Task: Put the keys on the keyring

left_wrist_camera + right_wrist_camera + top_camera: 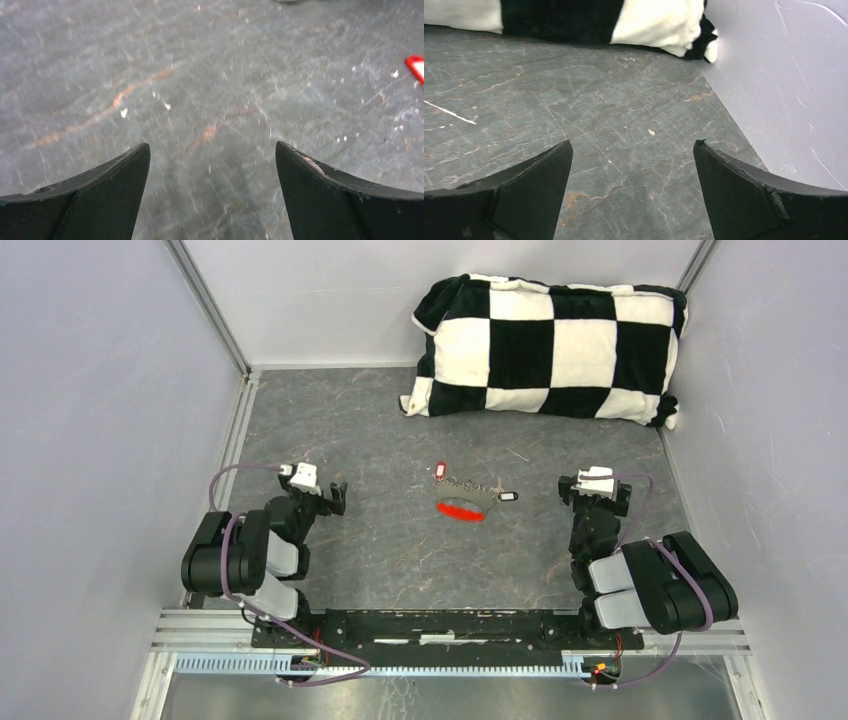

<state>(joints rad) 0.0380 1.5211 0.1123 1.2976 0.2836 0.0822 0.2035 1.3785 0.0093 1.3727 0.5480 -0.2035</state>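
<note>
In the top view the keyring lies mid-table: a flat grey holder with small metal rings along its back edge and a red grip along its front. The red-headed key (pixel 439 470) rests at the keyring's left end and the dark-headed key (pixel 508 496) at its right end. My left gripper (pixel 335 498) is open, left of them and apart from them. My right gripper (pixel 594 488) is open to their right. Only bare table shows between the left gripper's (pixel 212 150) fingers and between the right gripper's (pixel 632 145). A red corner (pixel 416 66) peeks in at the left wrist view's right edge.
A black-and-white checkered pillow (pixel 548 345) lies at the back right of the table, its lower edge (pixel 574 20) also in the right wrist view. Grey walls enclose the table on three sides; the right wall (pixel 784 75) stands close to my right gripper.
</note>
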